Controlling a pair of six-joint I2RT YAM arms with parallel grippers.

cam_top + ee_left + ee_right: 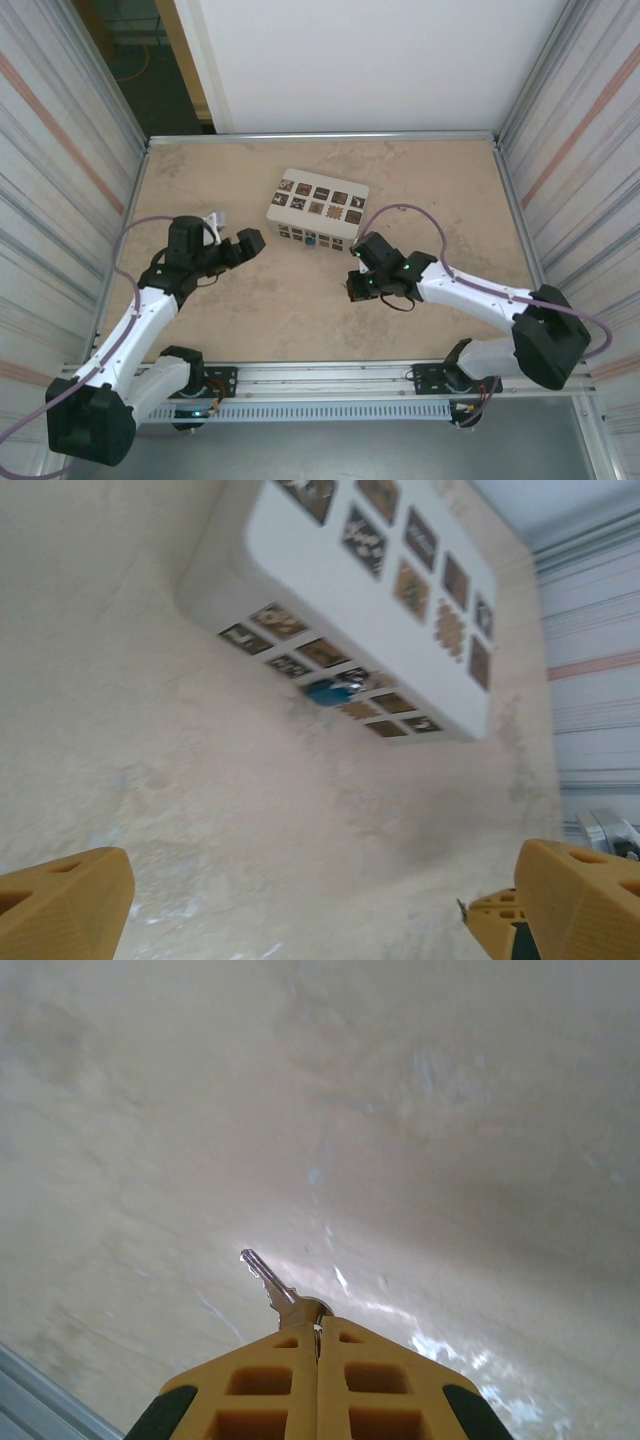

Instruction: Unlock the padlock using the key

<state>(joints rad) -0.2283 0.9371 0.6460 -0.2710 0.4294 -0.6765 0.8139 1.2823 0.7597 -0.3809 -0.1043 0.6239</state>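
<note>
The padlock (332,691) shows as a small bluish bit with a brassy part, hanging on the near side of the white box (330,590); in the top view the padlock (312,241) is a blue speck there. My left gripper (252,243) hovers left of the box, and its yellow fingers (62,905) stand wide apart with nothing between them. My right gripper (318,1328) is shut on the bow of the silver key (268,1282), whose blade sticks out up and to the left over bare table. The right gripper (355,290) sits in front of the box, a little to the right.
The white box (317,208) with dark square tags stands mid-table. Striped walls (70,170) close both sides, and a metal rail (330,375) runs along the near edge. Purple cables (410,212) loop off both arms. Bare tabletop (290,300) lies between the grippers.
</note>
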